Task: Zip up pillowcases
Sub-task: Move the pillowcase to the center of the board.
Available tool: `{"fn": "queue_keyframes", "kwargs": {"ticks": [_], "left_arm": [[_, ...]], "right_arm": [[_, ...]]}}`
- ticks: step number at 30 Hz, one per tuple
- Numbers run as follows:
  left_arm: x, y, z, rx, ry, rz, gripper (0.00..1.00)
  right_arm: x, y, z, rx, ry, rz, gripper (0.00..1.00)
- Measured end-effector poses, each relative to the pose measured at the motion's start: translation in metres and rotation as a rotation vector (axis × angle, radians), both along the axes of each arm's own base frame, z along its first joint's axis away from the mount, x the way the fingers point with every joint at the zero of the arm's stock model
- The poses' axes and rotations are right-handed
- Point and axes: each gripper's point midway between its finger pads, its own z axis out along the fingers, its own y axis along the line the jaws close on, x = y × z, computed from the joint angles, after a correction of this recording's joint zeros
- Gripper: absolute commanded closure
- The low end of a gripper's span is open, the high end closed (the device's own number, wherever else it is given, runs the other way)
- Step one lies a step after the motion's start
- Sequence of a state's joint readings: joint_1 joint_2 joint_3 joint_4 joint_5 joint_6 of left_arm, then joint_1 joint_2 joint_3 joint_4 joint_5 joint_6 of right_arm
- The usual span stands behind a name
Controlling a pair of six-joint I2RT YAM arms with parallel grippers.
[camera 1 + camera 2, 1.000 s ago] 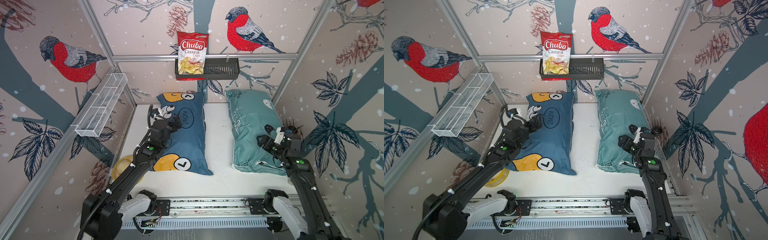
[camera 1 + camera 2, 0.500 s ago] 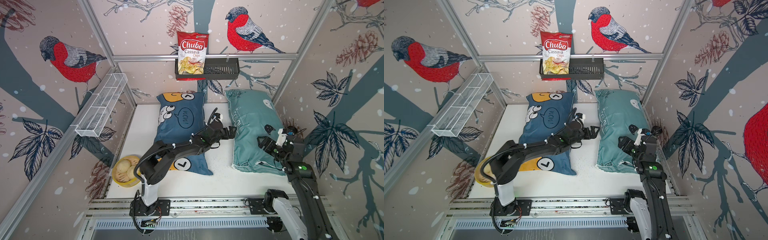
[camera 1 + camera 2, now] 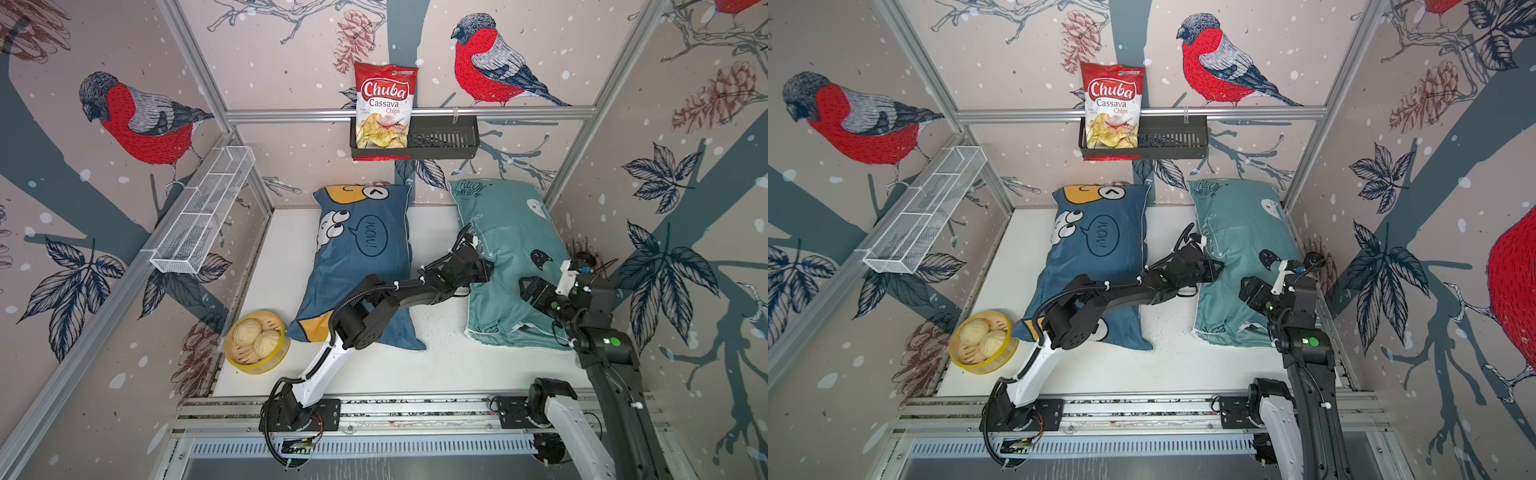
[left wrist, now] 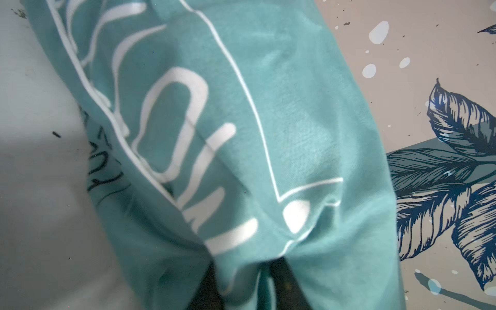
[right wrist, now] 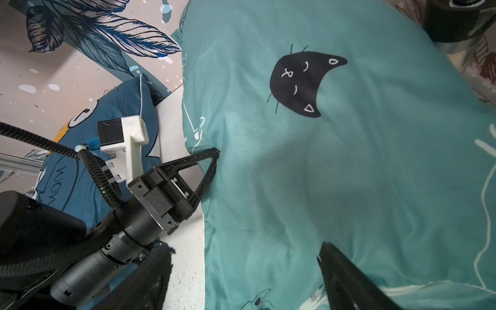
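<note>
A: Teal cloth pinched in the left gripper (image 5: 215,155), is that right?

B: Yes. Its jaws are closed on a fold at the left edge of the teal pillowcase (image 3: 511,232), about midway along. The left wrist view shows fabric puckering between the black fingers (image 4: 287,284).

A: Why grab there?

B: I'd judge it is gripping the case to drag it left, toward the middle of the table. The arm reaches across the dark blue pillowcase (image 3: 365,266) to do it.

A: And the right gripper (image 3: 528,293)?

B: Jaws wide apart, holding nothing. It hovers over the near right part of the teal case, probably lined up to come down on the near end, where a white-lined gap (image 3: 519,330) shows. I cannot make out a zip pull.

A: Where do the two cases lie?

B: Both flat on the white table (image 3: 282,270), running lengthwise from near to far. Blue sits left of centre, teal on the right, with a bare strip between them
</note>
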State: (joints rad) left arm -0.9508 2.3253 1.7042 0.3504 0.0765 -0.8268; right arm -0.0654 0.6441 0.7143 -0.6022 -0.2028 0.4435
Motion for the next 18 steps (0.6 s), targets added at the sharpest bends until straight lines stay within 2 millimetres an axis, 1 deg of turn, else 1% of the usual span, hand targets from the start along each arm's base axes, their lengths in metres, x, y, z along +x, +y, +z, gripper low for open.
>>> {"fn": "queue_keyframes", "kwargs": {"ticks": [1, 4, 7, 9, 12, 16, 18], "left_arm": [[0.0, 0.004, 0.0, 0.012, -0.006, 0.001, 1.0], [0.003, 0.025, 0.004, 0.023, -0.001, 0.024, 1.0], [0.013, 0.058, 0.007, 0.036, 0.006, 0.072, 1.0], [0.022, 0.087, 0.007, 0.052, 0.012, 0.122, 1.0], [0.032, 0.116, 0.006, 0.065, 0.016, 0.179, 1.0], [0.042, 0.149, 0.003, 0.076, 0.02, 0.238, 1.0], [0.049, 0.17, 0.004, 0.07, 0.018, 0.278, 1.0]], "right_arm": [[-0.001, -0.001, -0.001, -0.002, 0.003, -0.003, 0.12], [-0.001, -0.002, -0.001, -0.006, 0.005, -0.008, 0.12], [-0.001, -0.001, -0.003, -0.002, 0.013, -0.004, 0.13], [-0.001, 0.002, -0.007, 0.008, 0.026, 0.011, 0.12], [-0.002, 0.005, -0.013, 0.016, 0.044, 0.023, 0.12], [-0.003, 0.009, -0.018, 0.027, 0.059, 0.04, 0.12], [-0.004, 0.01, -0.022, 0.029, 0.069, 0.047, 0.12]]}}
